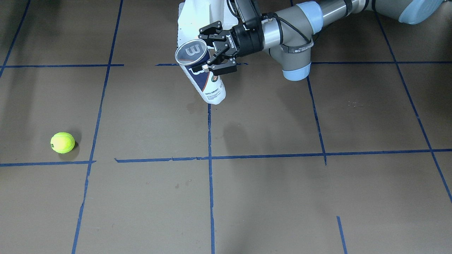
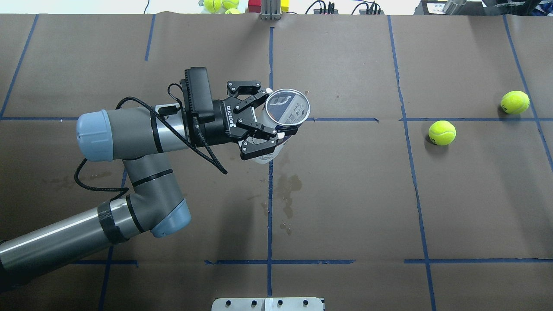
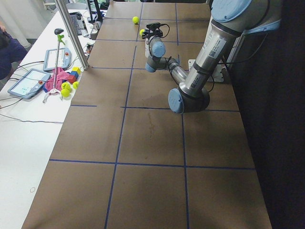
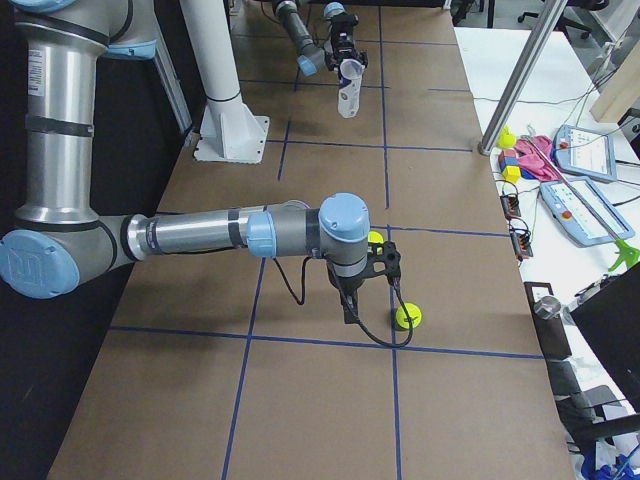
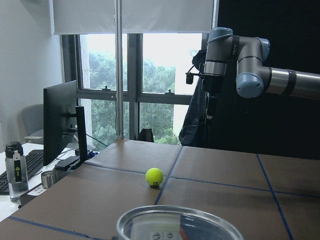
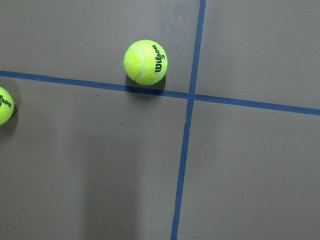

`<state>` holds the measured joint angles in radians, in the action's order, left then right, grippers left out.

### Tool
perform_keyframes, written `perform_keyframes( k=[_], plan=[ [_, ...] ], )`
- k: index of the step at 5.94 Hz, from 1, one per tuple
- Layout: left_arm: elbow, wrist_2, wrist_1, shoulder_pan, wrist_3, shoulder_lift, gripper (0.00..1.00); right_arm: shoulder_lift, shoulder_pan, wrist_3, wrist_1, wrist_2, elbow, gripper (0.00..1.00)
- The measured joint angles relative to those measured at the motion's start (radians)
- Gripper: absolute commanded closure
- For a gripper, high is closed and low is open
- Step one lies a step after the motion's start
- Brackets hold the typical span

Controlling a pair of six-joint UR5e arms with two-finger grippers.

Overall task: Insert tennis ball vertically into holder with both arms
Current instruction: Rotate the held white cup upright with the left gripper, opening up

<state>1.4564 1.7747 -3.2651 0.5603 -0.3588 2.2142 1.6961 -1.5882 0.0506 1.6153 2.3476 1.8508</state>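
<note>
The holder (image 2: pixel 286 113), a clear tube with a white and navy label, is held tilted in the air with its open mouth up near the table's middle. It also shows in the front view (image 1: pixel 203 76). My left gripper (image 2: pixel 265 121) is shut on its side from the left (image 1: pixel 208 53). Its rim (image 5: pixel 180 223) fills the bottom of the left wrist view. Two tennis balls (image 2: pixel 441 132) (image 2: pixel 514 102) lie on the table at the right. My right gripper (image 4: pixel 349 303) hangs high over them, pointing down; it is open. Its camera sees a ball (image 6: pixel 145 62) far below.
A white pedestal base (image 1: pixel 197 21) stands behind the holder. Blue tape lines cross the brown table cover (image 2: pixel 345 194). A side table (image 4: pixel 560 180) holds tablets, blocks and more balls. A metal post (image 4: pixel 520 80) stands at the table's edge.
</note>
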Motion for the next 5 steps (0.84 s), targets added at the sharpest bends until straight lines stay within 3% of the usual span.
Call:
perform_keyframes(
  k=[2, 5],
  plan=[
    [-0.154, -0.034, -0.187, -0.006, 0.003, 0.004, 0.53, 0.000, -0.003, 0.000, 0.000, 0.002, 0.000, 0.00],
    [-0.308, -0.085, -0.348, -0.070, 0.003, 0.026, 0.53, 0.000, -0.004, 0.000, 0.000, 0.002, 0.003, 0.00]
  ],
)
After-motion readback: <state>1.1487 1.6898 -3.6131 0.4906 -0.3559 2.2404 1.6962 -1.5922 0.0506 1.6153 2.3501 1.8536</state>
